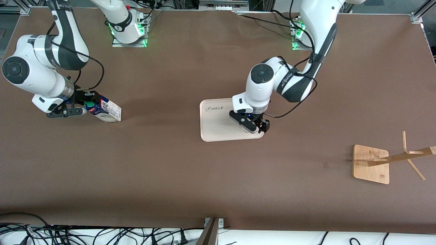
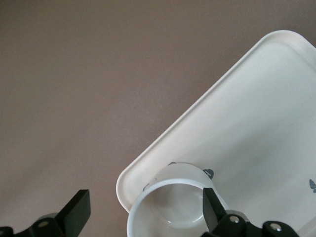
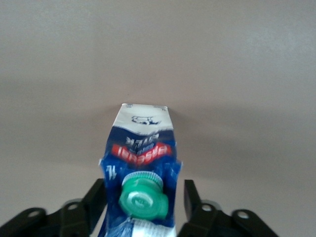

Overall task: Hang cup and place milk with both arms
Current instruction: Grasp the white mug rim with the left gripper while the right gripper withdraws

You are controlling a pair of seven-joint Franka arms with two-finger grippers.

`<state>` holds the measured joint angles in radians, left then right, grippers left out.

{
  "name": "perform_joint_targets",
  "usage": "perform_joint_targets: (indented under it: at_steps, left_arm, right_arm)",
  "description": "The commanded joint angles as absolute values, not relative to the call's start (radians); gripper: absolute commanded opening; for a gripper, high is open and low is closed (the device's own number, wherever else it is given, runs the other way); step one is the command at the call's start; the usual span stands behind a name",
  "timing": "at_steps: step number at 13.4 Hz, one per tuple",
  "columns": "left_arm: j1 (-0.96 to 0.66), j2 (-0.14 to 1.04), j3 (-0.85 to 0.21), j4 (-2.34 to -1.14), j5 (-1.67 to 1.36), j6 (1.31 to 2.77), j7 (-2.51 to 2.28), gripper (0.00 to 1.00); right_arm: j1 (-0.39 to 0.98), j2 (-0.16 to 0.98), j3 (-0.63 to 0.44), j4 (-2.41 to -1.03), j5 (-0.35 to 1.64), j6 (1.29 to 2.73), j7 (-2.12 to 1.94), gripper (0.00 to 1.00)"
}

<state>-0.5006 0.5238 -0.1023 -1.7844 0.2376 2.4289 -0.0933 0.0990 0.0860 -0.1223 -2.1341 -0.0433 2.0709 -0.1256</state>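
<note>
Brown matte table [image 1: 190, 177] carries a cream tray [image 1: 214, 126] marked "Rabbit" near its middle and a bamboo cup rack [image 1: 374, 163] on a square base toward the left arm's end, nearer the front camera than the tray. Left gripper [image 1: 253, 126] is low over the tray corner that lies toward the rack; its fingers [image 2: 213, 210] are spread, one inside the rim of the white cup [image 2: 170, 210], the other outside the tray over bare table. Cup sits upright on the tray at that corner, hidden under the wrist in the front view. Right gripper [image 1: 85, 105] is at the milk carton [image 1: 104, 109] toward the right arm's end of the table; its fingers [image 3: 96, 200] flank the blue top just beside the green cap [image 3: 143, 197], with slight gaps visible, no longer pinching. Carton leans in the front view; its base rests on the table.
</note>
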Motion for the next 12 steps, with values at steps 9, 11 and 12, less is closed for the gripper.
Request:
perform_joint_targets:
  at_steps: [9, 11, 12]
  left_arm:
    - [-0.485, 0.515, -0.1, -1.818, 0.262, 2.402, 0.153, 1.0]
    - [-0.488, 0.54, -0.1, -1.818, 0.262, 2.407, 0.147, 1.0]
    - [-0.488, 0.548, -0.1, -1.816, 0.261, 2.408, 0.144, 1.0]
  right_arm:
    - [0.074, 0.031, -0.104, -1.885, -0.025, 1.776, -0.015, 1.0]
    - [0.074, 0.029, -0.106, -1.846, -0.011, 1.758, -0.014, 1.0]
    - [0.074, 0.028, -0.104, -1.823, 0.006, 1.746, -0.014, 1.0]
